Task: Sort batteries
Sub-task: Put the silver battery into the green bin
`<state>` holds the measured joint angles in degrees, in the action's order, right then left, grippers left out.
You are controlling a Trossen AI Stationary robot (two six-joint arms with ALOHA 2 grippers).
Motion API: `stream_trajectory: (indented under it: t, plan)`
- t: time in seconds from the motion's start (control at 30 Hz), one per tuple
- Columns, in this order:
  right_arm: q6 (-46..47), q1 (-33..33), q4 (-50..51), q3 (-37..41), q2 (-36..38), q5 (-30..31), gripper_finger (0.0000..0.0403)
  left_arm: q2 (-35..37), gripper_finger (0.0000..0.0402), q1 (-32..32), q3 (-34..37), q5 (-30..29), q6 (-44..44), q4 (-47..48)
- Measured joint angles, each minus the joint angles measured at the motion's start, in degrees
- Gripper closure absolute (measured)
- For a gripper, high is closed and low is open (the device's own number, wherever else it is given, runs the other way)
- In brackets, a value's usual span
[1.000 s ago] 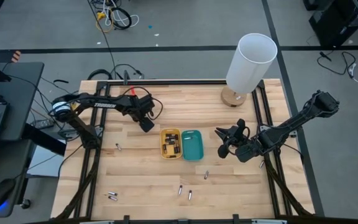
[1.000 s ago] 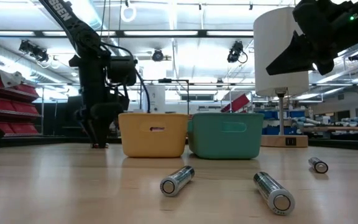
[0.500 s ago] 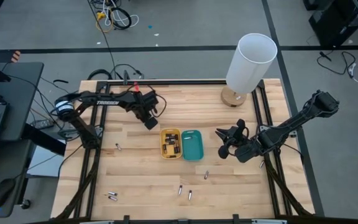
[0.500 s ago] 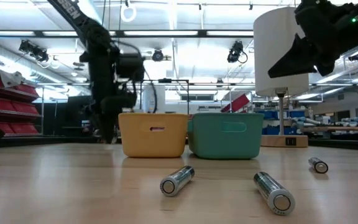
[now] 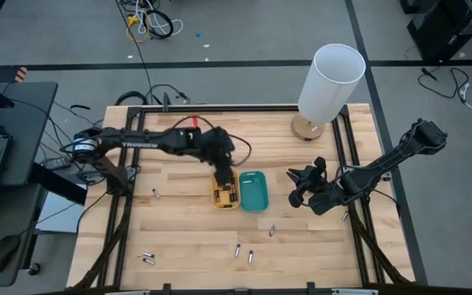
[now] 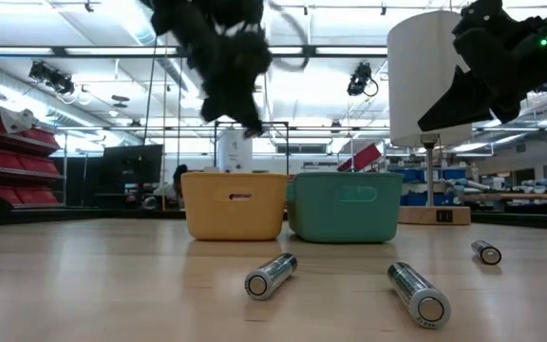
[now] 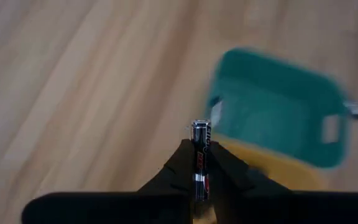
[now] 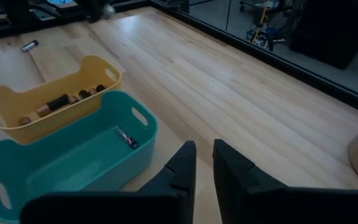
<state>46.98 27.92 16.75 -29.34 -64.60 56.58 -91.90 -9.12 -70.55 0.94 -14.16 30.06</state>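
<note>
My left gripper (image 7: pixel 201 152) hangs above the yellow tray (image 5: pixel 224 188), shut on one dark battery (image 7: pixel 201 134); in the low view it shows high over that tray (image 6: pixel 245 119). The teal tray (image 5: pixel 253 190) stands right beside the yellow one. Several batteries (image 8: pixel 58 102) lie in the yellow tray, and one (image 8: pixel 127 137) lies in the teal tray. Loose batteries lie on the table nearer the front edge (image 5: pixel 238 251) (image 5: pixel 147 258) (image 5: pixel 272 230). My right gripper (image 8: pixel 204 163) waits right of the trays (image 5: pixel 301 187), narrowly open with nothing between its fingers. My left gripper pinches the battery between its two fingertips, which are on the sides of the cell near its metal end. The cell lies along the fingers, and its metal end (image 7: pixel 200 126) sticks out past the tips. The fingers slant down from the table's left. The battery is lifted clear.
A tall white lamp (image 5: pixel 332 78) on a wooden base stands at the far right corner. One more battery (image 5: pixel 156 193) lies left of the yellow tray. Black frame rails (image 5: pixel 121 213) run along the table's edges. Loose batteries lie on the wood between the trays and the front edge.
My left gripper has risen from the tabletop left of the yellow tray and swung toward the table's right, ending above the yellow tray. The battery has come up with it, clear of the table.
</note>
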Motion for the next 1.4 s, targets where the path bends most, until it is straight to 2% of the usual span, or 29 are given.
stream_trajectory:
  t: [0.2,0.37,0.5,0.93,1.0,1.13,1.27,1.4]
  plan:
    - [0.0,0.0,-0.1,0.0,0.0,0.0,0.0359,-0.7,0.0365,5.0,-0.2,2.8,0.1,-11.1]
    - [0.0,0.0,0.0,0.0,0.0,-0.1,0.0358,-5.3,0.0365,6.9,-0.2,3.0,0.0,-15.5]
    - [0.0,0.0,0.2,0.0,0.0,-0.7,0.0359,-9.1,0.0358,7.1,-0.2,5.4,-1.1,-17.7]
    - [0.0,0.0,2.1,0.0,0.0,-0.7,0.0352,-10.4,0.0245,7.1,-0.2,6.7,0.3,-19.6]
    - [0.0,0.0,2.2,0.0,0.0,-0.7,0.0352,-10.2,0.0237,6.8,-1.3,6.7,0.4,-15.2]
    - [1.3,0.0,3.3,0.0,0.0,-0.7,0.0349,-9.6,0.0235,6.5,-6.2,6.0,2.0,1.4]
    - [3.0,0.0,4.8,0.0,0.0,-0.7,0.0348,-6.5,0.0235,7.8,-7.5,1.4,1.4,11.1]
    - [5.9,0.0,6.8,0.0,0.0,-0.7,0.0350,-0.9,0.0234,10.2,-4.0,-5.3,-5.0,17.3]
